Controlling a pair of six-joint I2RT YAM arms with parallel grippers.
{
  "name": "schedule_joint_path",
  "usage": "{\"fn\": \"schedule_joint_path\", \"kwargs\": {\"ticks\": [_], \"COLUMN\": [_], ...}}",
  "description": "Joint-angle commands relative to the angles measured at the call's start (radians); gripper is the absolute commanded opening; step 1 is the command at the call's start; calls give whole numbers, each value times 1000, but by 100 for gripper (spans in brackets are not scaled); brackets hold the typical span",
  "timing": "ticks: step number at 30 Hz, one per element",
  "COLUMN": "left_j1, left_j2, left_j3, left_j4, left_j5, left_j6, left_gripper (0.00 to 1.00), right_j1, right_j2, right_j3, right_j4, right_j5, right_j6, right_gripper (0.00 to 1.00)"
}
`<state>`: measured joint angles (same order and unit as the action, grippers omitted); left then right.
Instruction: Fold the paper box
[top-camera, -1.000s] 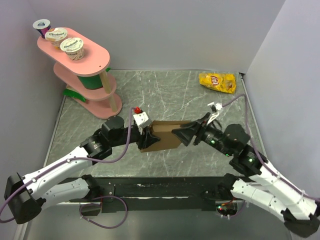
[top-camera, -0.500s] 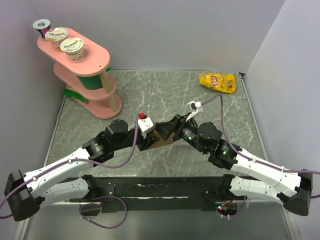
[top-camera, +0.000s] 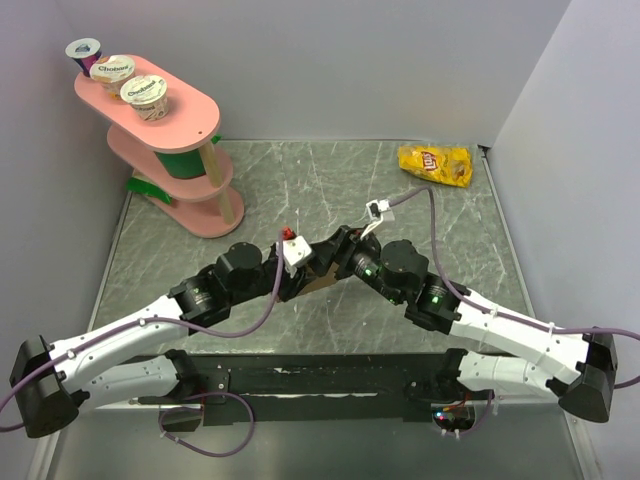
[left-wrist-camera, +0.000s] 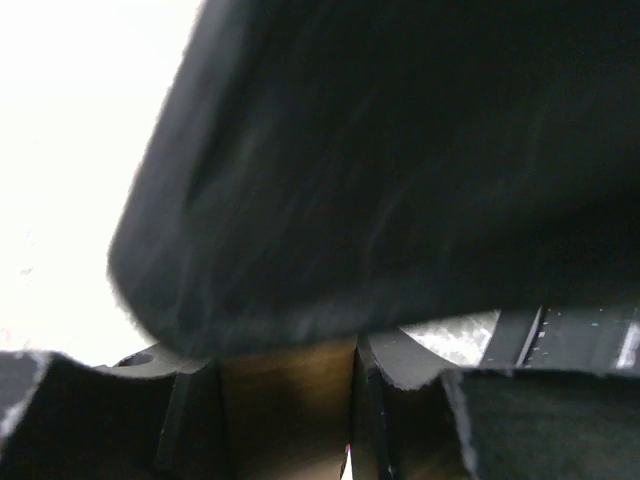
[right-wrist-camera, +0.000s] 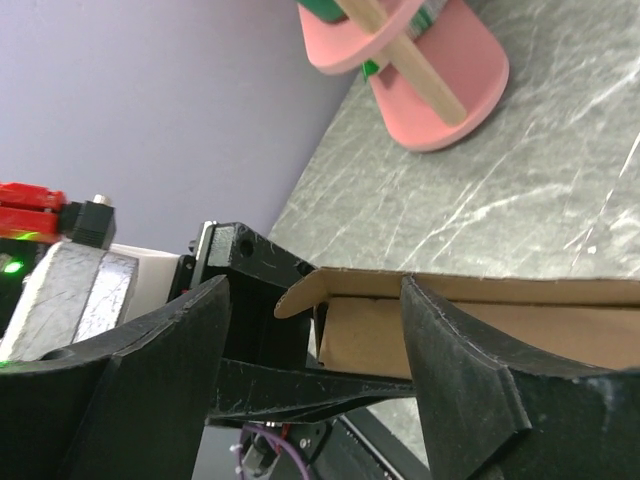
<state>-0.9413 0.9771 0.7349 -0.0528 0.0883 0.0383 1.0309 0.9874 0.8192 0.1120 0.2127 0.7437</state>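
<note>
The paper box (top-camera: 322, 278) is brown cardboard, almost hidden between the two grippers at mid-table. My left gripper (top-camera: 303, 270) holds its left end. In the left wrist view the cardboard (left-wrist-camera: 290, 400) sits between my left gripper's (left-wrist-camera: 286, 385) two fingers, and the right gripper's dark body fills the rest. My right gripper (top-camera: 331, 256) is open over the box, close against the left gripper. In the right wrist view my right gripper's (right-wrist-camera: 312, 292) fingers straddle the box (right-wrist-camera: 500, 330) and its curled flap, with the left gripper's black body just behind.
A pink tiered stand (top-camera: 165, 130) with yogurt cups (top-camera: 112, 70) stands at the back left and also shows in the right wrist view (right-wrist-camera: 440, 70). A yellow chip bag (top-camera: 435, 163) lies at the back right. Walls close three sides.
My right gripper has moved left along the box until it meets the left gripper, covering most of the cardboard. The left gripper shifted slightly right, still holding the box.
</note>
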Motion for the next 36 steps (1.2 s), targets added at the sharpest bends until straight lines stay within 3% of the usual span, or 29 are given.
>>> {"fn": "schedule_joint_path", "kwargs": {"ticks": [1,7,14,17,21,31,36], "left_j1": [-54,-128,-194,-202,-209,-214,-211], "left_j2": [-3,5,-12,-28,-52,-92,-38], "left_j3": [11,8,-8,-15,-34,-45,-9], "left_j4": [21,-1,-10,-9,-2,16,-5], "left_j5": [-85,-248,-289,-277,-243,-122,-61], "left_j6": [29,67,106,112,124,101,68], "left_gripper": [20,20,20,20,21,22,20], "right_j1": [15,18,17,14,-9,-37,-37], "right_j2": [34,51,68,63,34,-18,-23], "right_j3": [52,32,14,5,-9,-17,-12], "right_j4": [-1,-20,-40,-51,-75,-84,-63], "right_j5": [-27,-32,-7,5,19,-35,-64], "right_j6": [46,106,131,137,137,109,88], "right_gripper": [75,70,52,45,29,14,3]}}
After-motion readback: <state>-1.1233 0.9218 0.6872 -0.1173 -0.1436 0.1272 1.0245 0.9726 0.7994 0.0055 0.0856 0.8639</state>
